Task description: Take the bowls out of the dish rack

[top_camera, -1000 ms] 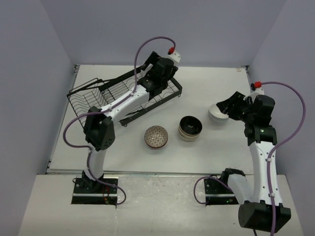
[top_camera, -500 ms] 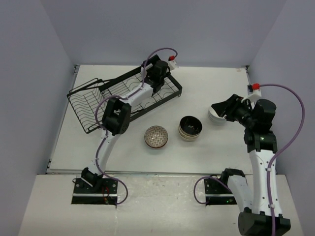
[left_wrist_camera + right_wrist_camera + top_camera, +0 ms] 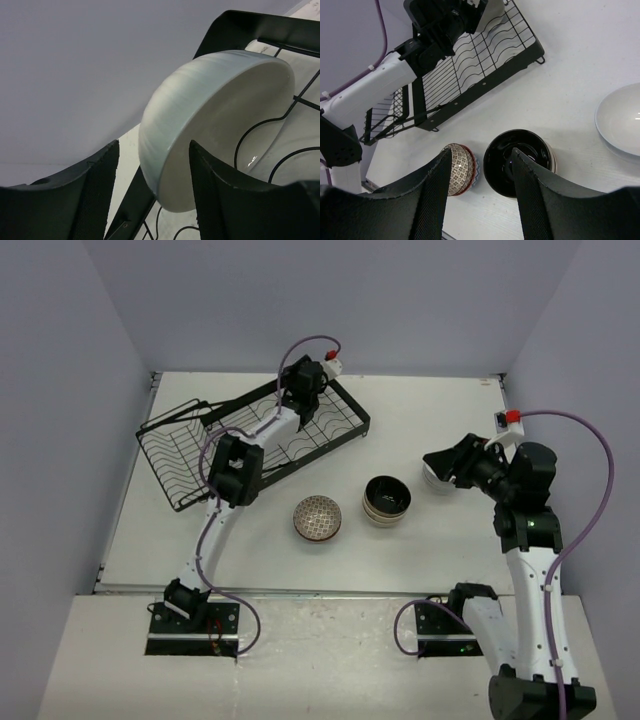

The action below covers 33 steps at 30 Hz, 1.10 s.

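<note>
Slippage is looming at the overhead view's upper middle, where the left gripper (image 3: 152,150), jaws partly open astride the white bowl (image 3: 215,125) on edge in the dish rack (image 3: 260,25), is facing curved glaze that could squirt free

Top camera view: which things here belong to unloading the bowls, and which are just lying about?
Job: dish rack; racked white bowl; on the table, unloaded white bowl, dark-lined bowl, patterned bowl.
Lying about: only purple cables.
</note>
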Available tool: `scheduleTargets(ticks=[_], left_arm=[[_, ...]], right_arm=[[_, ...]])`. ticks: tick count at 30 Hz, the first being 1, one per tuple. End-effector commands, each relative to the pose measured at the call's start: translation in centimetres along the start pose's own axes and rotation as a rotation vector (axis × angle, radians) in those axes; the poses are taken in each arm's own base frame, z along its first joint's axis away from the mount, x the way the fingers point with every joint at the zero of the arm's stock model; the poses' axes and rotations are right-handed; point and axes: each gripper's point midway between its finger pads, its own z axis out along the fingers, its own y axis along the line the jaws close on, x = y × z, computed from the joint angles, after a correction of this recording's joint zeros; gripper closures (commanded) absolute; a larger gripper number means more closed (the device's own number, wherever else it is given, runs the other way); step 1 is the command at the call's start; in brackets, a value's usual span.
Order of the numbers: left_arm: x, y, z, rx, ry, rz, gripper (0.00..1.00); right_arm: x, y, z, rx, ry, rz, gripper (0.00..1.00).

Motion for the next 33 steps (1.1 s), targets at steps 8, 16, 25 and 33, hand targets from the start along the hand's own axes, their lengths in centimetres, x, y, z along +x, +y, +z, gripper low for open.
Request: scheduleTargets(ticks=[8,16,25,33], left_arm=[[-3.3,1.5,-0.5,-0.106,-0.09,-0.099,0.79],[-3.7,3.0,-1.7,-0.264,-0.097,-0.033,1.0],[-5.3,4.4,-3.4,-0.385,-0.19,0.117,1.0],[-3.9,1.4,-3.5,-0.368,-0.208,0.47,1.0]], right_arm=[[-0.3,1.0,0.0,-0.032,-0.012,-0.041,0.48],[0.0,1.3,-0.3,-0.041,-0.011,-0.059,0.48],[0.2,1.9,-0.4,-0.062,-0.007,-0.074,0.47],[0.5,2.1,-0.5,-0.076,-0.004,-0.081,0.47]])
